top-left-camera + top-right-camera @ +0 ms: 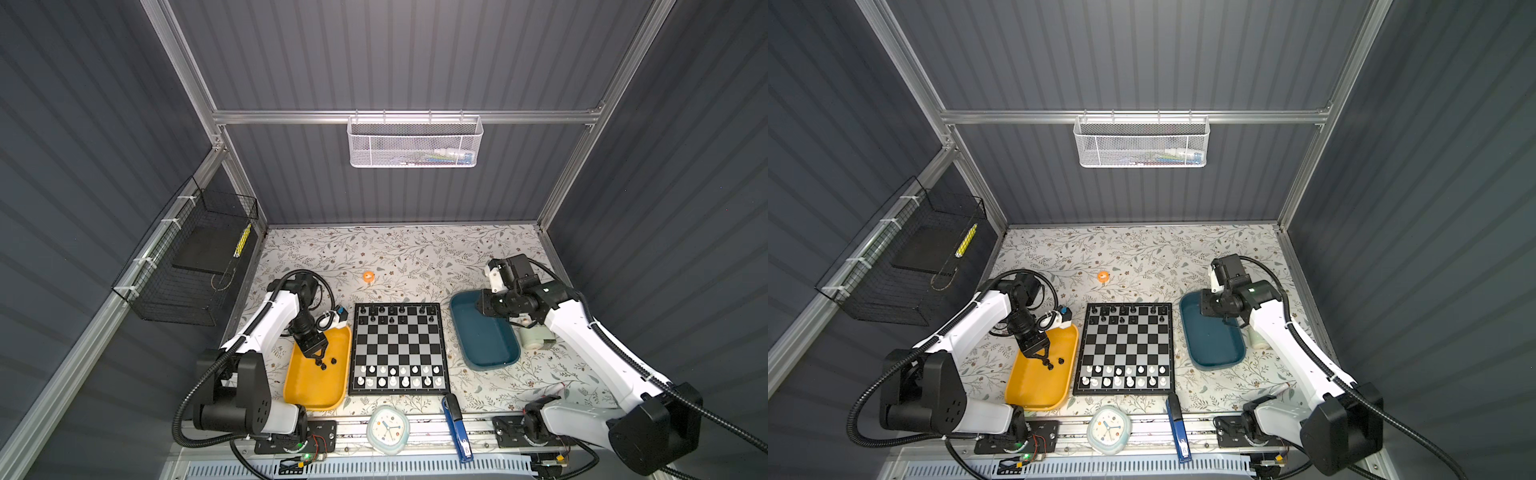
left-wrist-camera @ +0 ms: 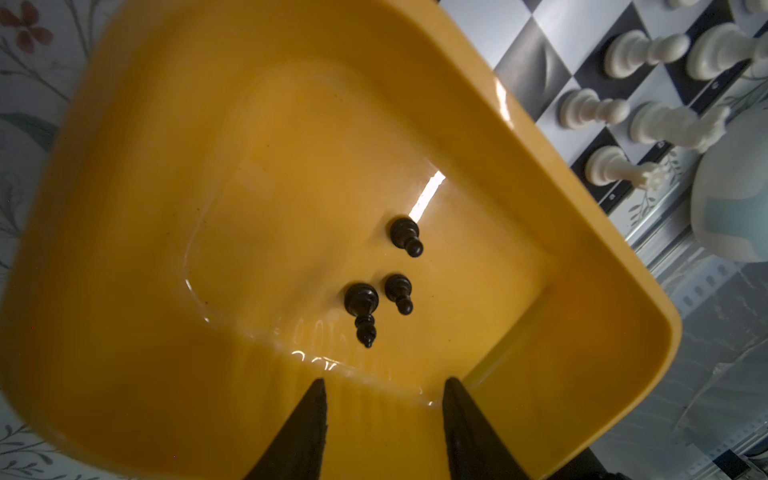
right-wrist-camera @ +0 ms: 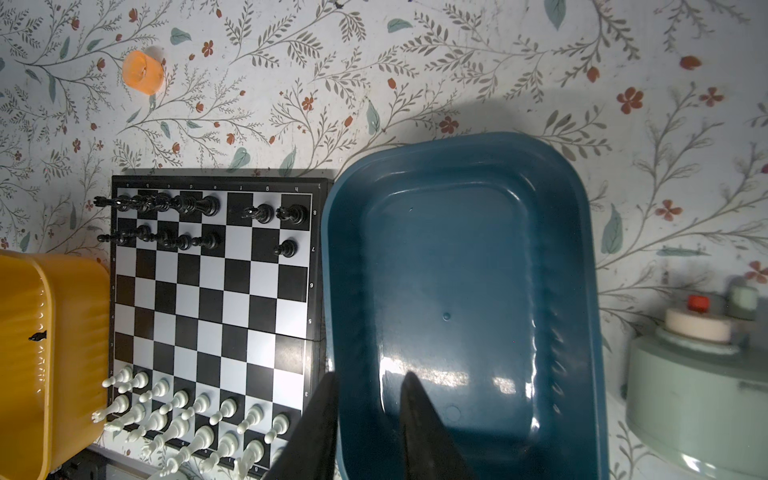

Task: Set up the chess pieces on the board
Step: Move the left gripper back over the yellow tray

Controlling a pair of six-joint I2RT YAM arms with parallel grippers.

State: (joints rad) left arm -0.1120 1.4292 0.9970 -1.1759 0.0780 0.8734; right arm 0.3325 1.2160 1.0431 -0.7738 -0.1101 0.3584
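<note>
While over the yellow tray [image 2: 166, 208], left tool [image 2: 385, 381] part-open, empty, seemingly just above black chess pieces [image 2: 360, 301].

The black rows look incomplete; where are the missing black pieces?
In both top views, three black pieces sit in the yellow tray left of the board, by the left gripper.

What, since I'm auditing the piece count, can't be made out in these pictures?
- Top views: black pieces on the board, too small to tell kinds.
- Left wrist view: board cut off by the edge; few white pieces show.
- Right wrist view: nearest white pieces cut off at the edge.
</note>
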